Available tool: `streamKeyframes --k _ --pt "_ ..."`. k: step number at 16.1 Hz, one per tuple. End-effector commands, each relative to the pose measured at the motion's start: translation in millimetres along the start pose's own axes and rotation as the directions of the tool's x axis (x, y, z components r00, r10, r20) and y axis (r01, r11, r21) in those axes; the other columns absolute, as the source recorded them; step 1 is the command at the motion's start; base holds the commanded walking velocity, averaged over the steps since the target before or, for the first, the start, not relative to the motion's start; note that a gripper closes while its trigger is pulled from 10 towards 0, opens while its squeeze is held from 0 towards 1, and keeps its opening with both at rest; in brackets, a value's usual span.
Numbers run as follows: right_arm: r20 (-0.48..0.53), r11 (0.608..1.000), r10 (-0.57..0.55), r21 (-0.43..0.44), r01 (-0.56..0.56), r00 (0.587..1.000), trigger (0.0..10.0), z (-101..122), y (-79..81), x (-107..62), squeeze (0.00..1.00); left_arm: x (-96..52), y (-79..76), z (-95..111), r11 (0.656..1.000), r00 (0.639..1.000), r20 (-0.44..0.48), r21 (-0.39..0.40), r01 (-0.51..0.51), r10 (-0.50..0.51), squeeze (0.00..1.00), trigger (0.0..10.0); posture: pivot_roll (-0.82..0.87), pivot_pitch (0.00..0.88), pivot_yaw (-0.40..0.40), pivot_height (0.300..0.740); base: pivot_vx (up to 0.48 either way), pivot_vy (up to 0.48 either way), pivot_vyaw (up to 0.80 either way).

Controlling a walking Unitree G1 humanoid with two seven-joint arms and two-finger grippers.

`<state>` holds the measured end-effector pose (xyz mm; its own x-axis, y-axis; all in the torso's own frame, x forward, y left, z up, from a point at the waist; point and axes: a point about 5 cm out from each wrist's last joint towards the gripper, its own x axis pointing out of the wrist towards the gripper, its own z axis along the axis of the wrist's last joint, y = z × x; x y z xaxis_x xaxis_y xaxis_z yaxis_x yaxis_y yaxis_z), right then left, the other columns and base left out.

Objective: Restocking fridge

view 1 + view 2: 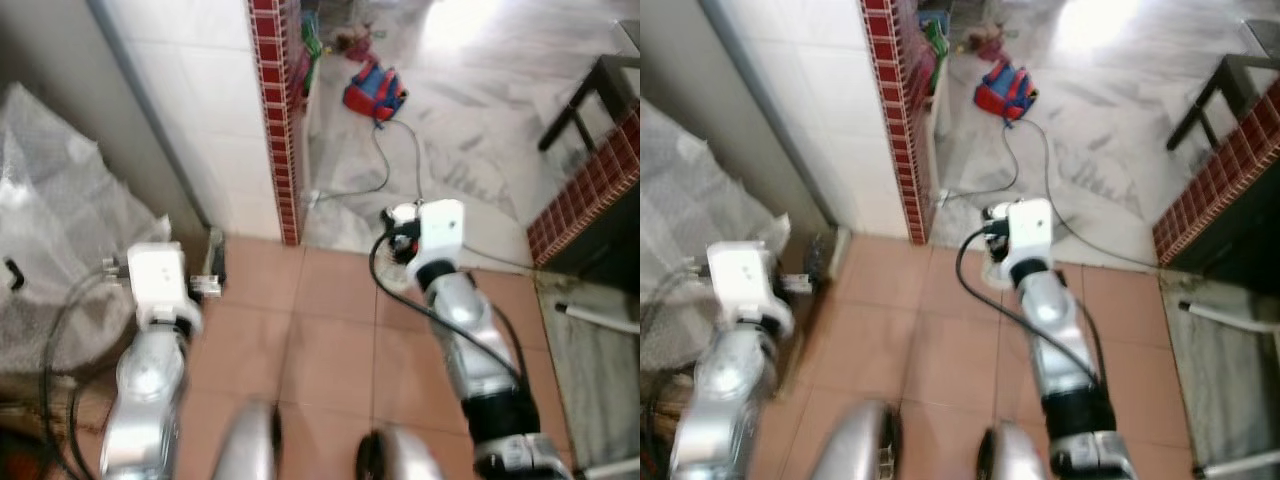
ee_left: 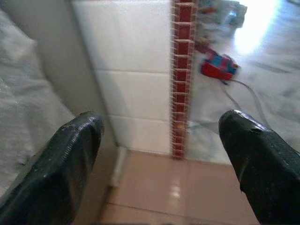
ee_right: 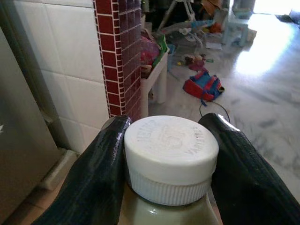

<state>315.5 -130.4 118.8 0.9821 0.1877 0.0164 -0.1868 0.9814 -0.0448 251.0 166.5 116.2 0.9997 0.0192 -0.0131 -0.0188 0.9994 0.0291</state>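
floor: terracotta tiles point(image 1: 330, 330) under me, marble past the red brick-tile pillar point(image 1: 275, 120)
right gripper point(image 3: 164, 154): pinching a white-capped bottle point(image 3: 171, 157)
left gripper point(image 2: 164, 150): spread, empty, near pillar

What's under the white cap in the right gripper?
Under the white cap, a ribbed cap skirt tops a pale container shoulder, held between the right gripper's black fingers. The container's body is only partly in view.
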Motion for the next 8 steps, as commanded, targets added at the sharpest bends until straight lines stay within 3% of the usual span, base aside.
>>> streamKeyframes --k 1,2,6,8 --pt "0.02 1.0 0.031 0.005 -0.031 0.999 10.0 7.2 1.2 2.4 0.0 0.3 5.0 1.6 1.0 1.0 0.005 0.014 -0.014 0.014 0.0 10.0 0.06 0.136 -0.009 0.74 -0.349 0.0 0.0" --pt "0.016 0.998 0.033 0.057 -0.034 0.999 10.0 5.1 -0.7 0.1 0.0 0.6 5.0 1.5 1.0 1.0 0.004 0.014 -0.013 0.013 0.0 10.0 0.06 0.135 -0.009 0.74 -0.349 0.0 0.0" --pt "-0.007 0.999 -0.042 -0.018 0.042 0.999 10.0 0.3 -10.8 -2.4 0.0 0.3 5.3 0.7 1.0 1.0 0.004 0.013 -0.013 0.013 0.0 10.0 0.06 0.134 -0.008 0.74 -0.346 0.0 0.0" --pt "-0.013 1.0 -0.006 0.011 0.006 1.0 10.0 -2.8 -7.1 -4.4 0.0 0.8 5.3 1.3 1.0 1.0 0.009 0.01 -0.011 0.011 0.0 10.0 0.06 0.136 -0.007 0.74 -0.165 0.0 0.0"
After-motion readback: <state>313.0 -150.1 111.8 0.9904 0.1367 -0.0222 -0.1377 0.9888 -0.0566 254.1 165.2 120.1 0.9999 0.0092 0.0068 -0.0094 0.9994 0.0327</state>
